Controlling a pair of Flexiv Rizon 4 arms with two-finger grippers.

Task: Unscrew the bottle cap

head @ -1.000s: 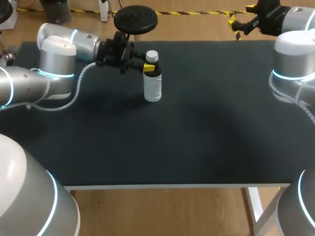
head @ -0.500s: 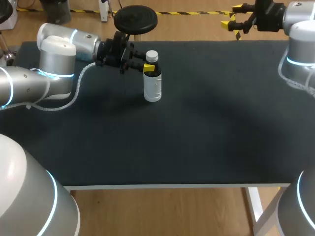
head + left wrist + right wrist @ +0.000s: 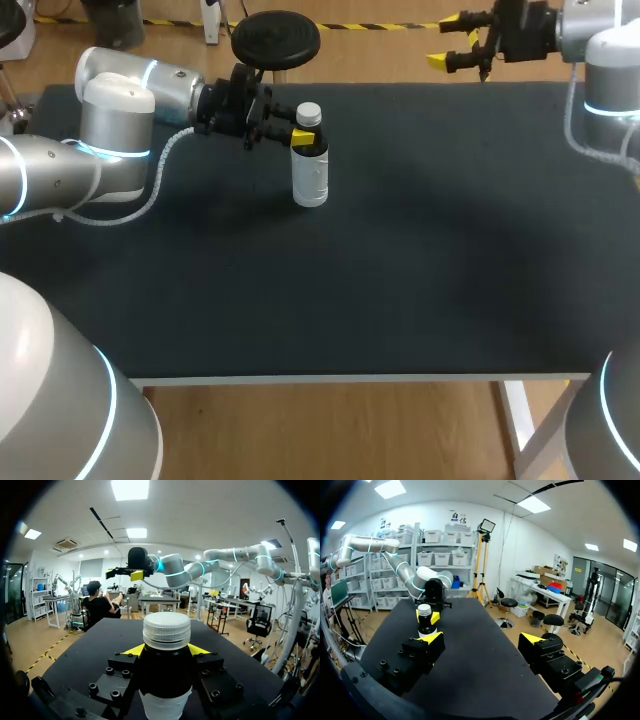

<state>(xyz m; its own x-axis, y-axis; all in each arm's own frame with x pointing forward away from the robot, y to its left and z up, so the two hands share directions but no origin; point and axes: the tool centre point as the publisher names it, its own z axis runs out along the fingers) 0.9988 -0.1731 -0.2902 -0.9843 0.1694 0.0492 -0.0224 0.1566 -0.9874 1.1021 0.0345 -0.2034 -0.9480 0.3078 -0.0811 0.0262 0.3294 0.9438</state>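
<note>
Left gripper (image 3: 303,140) clamped on the dark neck of the bottle (image 3: 310,160), just under its white cap (image 3: 309,114), bottle upright on the table (image 3: 400,250) toward its far left, dark above a white label (image 3: 311,182) — contents unclear, right gripper (image 3: 445,40) spread wide above the far edge, well apart.

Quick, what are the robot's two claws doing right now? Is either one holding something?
Left gripper: shut on the bottle, just under its cap.
Right gripper: open, holding nothing.
</note>
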